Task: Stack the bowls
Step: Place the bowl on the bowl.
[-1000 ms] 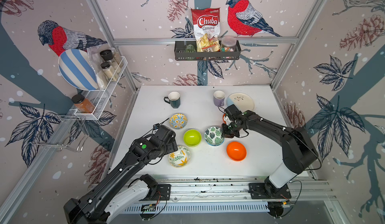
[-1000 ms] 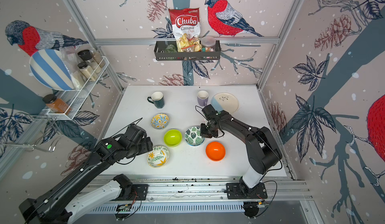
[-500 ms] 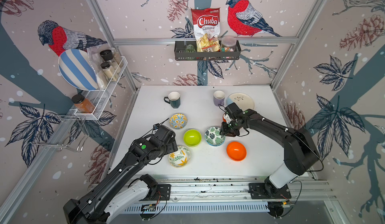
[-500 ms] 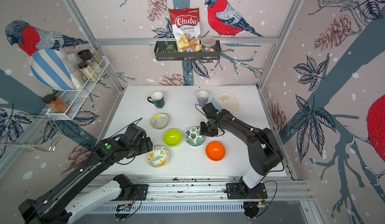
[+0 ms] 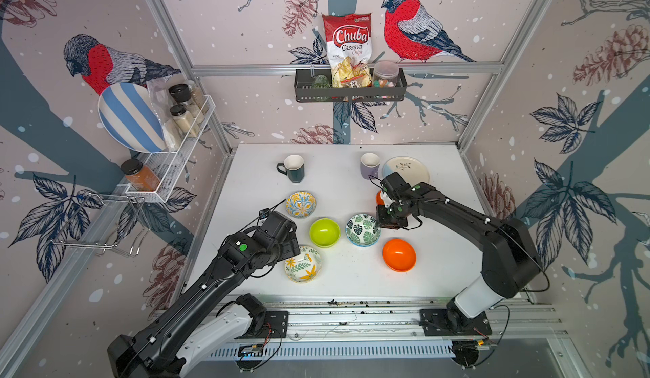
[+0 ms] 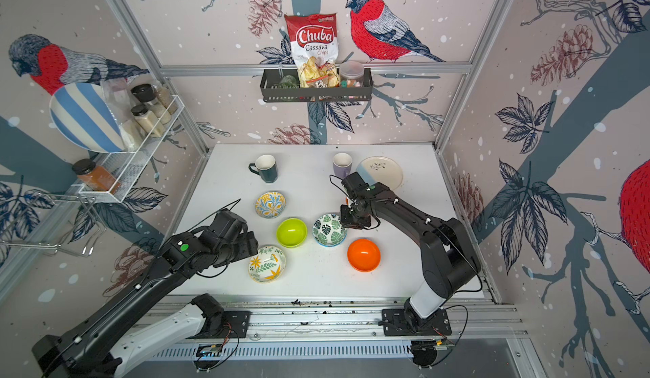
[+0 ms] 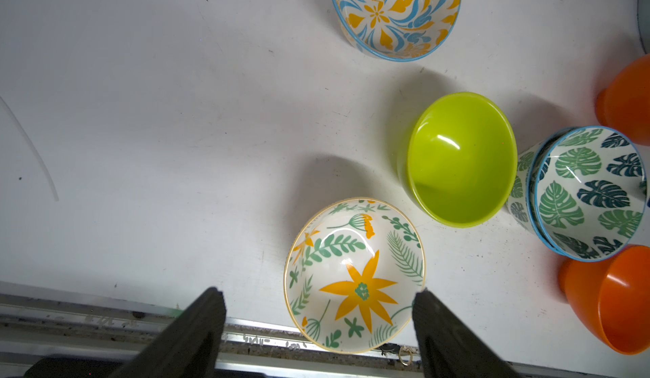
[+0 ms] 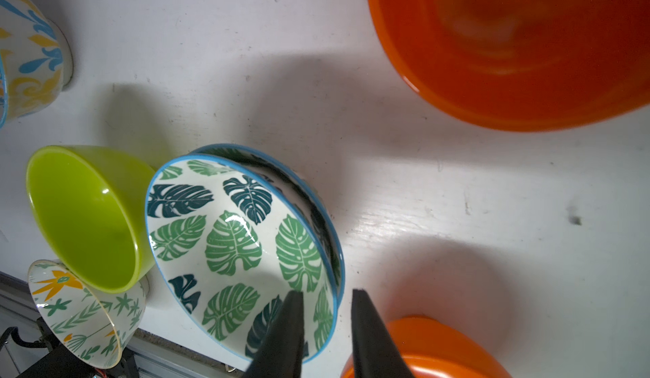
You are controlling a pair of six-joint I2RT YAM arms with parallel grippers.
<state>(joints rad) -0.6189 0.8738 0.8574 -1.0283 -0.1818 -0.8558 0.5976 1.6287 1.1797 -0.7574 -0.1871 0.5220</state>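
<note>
We see the right gripper (image 8: 327,292) with jaws narrowly parted astride the nested white glazed leaf-print bowls' (image 8: 228,239) right rim, hold uncertain, while the left gripper (image 7: 318,292) gapes empty over the cream flowered bowl's (image 7: 355,274) left edge.

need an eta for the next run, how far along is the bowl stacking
Done: two leaf bowls nested. In hand: nothing lifted; right gripper straddles that pair's rim, left gripper open. Left: lime bowl, orange bowls, floral bowls, all single.
</note>
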